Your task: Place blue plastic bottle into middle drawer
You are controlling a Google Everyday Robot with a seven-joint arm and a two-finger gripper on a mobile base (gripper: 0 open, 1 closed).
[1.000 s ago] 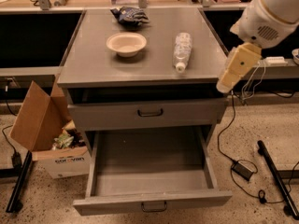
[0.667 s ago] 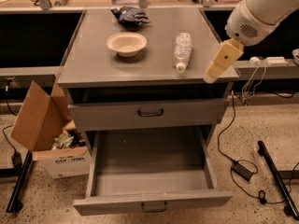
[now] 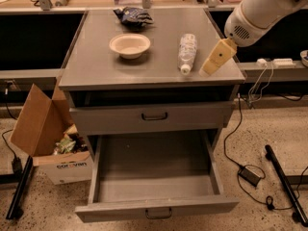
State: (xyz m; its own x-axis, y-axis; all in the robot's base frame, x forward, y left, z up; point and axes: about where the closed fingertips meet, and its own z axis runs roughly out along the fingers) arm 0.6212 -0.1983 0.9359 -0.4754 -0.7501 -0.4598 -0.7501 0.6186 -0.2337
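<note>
The blue plastic bottle (image 3: 186,52) lies on its side on the grey cabinet top (image 3: 96,66), right of centre, with its white cap toward the front edge. My gripper (image 3: 210,66) is tan. It hangs from the white arm (image 3: 255,11) just right of the bottle's cap end, low over the top and not touching the bottle. The middle drawer (image 3: 154,208) is pulled wide open below, and its grey tray is empty. The drawer above it (image 3: 154,116) is shut.
A cream bowl (image 3: 129,45) sits left of the bottle. A dark blue snack bag (image 3: 133,16) lies at the back of the top. A cardboard box (image 3: 45,138) of items stands on the floor to the left. Cables and a power brick (image 3: 250,174) lie on the floor to the right.
My gripper has moved left and inward from beyond the cabinet's right edge to just beside the bottle's cap. The bottle, bowl and drawers have not moved.
</note>
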